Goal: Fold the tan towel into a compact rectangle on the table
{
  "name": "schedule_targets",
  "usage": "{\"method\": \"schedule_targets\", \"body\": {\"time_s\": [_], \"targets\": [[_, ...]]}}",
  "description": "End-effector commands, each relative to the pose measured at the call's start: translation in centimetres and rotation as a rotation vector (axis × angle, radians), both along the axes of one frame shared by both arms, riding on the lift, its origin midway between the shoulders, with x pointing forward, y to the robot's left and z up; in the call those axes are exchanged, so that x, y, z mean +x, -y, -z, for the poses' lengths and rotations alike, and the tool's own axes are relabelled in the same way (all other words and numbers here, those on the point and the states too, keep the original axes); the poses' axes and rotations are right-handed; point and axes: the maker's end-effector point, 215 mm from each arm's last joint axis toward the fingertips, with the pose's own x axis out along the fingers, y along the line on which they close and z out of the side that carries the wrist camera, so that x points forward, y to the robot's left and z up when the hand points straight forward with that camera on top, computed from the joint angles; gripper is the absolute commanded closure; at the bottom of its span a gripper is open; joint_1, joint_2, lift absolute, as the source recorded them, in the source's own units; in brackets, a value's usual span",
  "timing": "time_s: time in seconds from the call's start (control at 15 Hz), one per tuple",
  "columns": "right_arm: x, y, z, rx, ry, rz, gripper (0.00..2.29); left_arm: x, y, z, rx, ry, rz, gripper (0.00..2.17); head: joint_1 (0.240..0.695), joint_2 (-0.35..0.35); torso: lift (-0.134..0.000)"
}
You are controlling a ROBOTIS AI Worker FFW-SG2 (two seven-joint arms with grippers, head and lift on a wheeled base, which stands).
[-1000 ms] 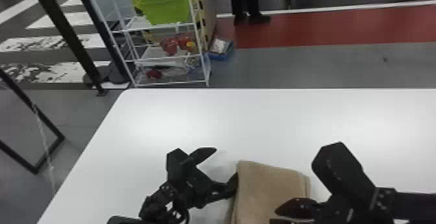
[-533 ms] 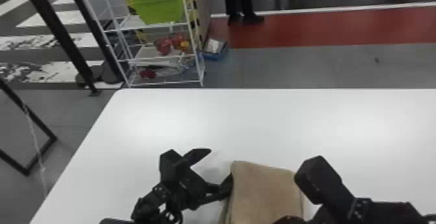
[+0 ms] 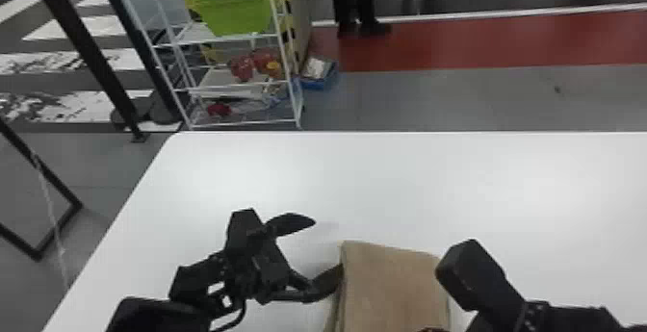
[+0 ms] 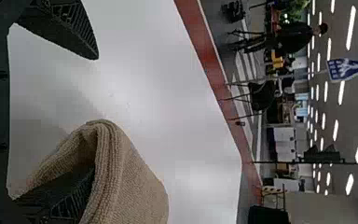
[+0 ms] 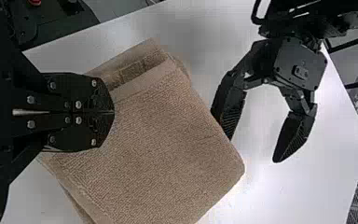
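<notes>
Head view, tan towel (image 3: 392, 287), side edges running forward, long axis unclear

Open tabletop (image 3: 409, 186) stretches beyond my left gripper (image 3: 326, 247) and right gripper (image 3: 474, 278), the towel (image 3: 392, 287) blocking the way between them

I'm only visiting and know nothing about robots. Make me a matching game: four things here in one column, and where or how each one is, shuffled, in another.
Things:
1. Tan towel
2. Robot's left gripper
3. Robot's right gripper
4. Green bin

Where or how:
A. Closed, its two fingers together over the cloth
B. On a white rack beyond the table
C. Folded in layers on the tabletop
D. Open, one finger tucked into a fold

Right pairs: 1-C; 2-D; 3-A; 4-B
</notes>
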Motion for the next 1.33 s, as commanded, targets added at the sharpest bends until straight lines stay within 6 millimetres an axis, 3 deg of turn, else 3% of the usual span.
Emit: {"method": "schedule_targets", "body": {"time_s": [0.0, 0.13, 0.27, 0.4, 0.53, 0.67, 0.8, 1.07, 1.27], "targets": [[-0.1, 0.0, 0.0, 0.001, -0.003, -0.001, 1.95, 1.5, -2.0, -1.0, 0.101, 0.040, -0.007, 0.07, 0.695, 0.184, -0.123], [-0.3, -0.1, 0.0, 0.005, -0.005, -0.003, 1.95, 2.5, -4.1, -2.1, 0.144, 0.073, -0.053, 0.06, 0.695, 0.203, -0.123], [-0.3, 0.0, 0.0, 0.004, -0.005, -0.001, 1.95, 3.2, -5.7, -4.4, 0.143, 0.135, -0.127, 0.06, 0.695, 0.238, -0.123], [-0.3, -0.1, -0.1, 0.008, -0.004, 0.002, 1.95, 2.5, -5.7, -6.4, 0.079, 0.173, -0.181, 0.06, 0.695, 0.259, -0.123], [-0.3, -0.3, -0.1, 0.010, -0.004, 0.001, 1.95, 1.4, -3.9, -6.4, 0.047, 0.179, -0.177, 0.06, 0.695, 0.271, -0.123], [-0.2, -0.4, -0.2, 0.013, -0.001, 0.001, 1.95, 0.8, -1.2, -4.8, 0.048, 0.150, -0.134, 0.06, 0.695, 0.261, -0.123], [-0.2, -0.4, -0.2, 0.012, -0.001, 0.002, 1.95, 0.7, 0.2, -3.6, 0.059, 0.142, -0.121, 0.06, 0.695, 0.237, -0.123], [-0.1, -0.5, -0.4, 0.016, 0.005, 0.003, 1.95, 0.6, 2.8, -3.3, 0.067, 0.154, -0.087, 0.06, 0.695, 0.185, -0.123], [0.3, -0.3, -0.7, 0.018, 0.013, 0.009, 1.95, 1.0, 3.9, -1.5, 0.139, 0.154, -0.075, 0.06, 0.695, 0.153, -0.123]]}}
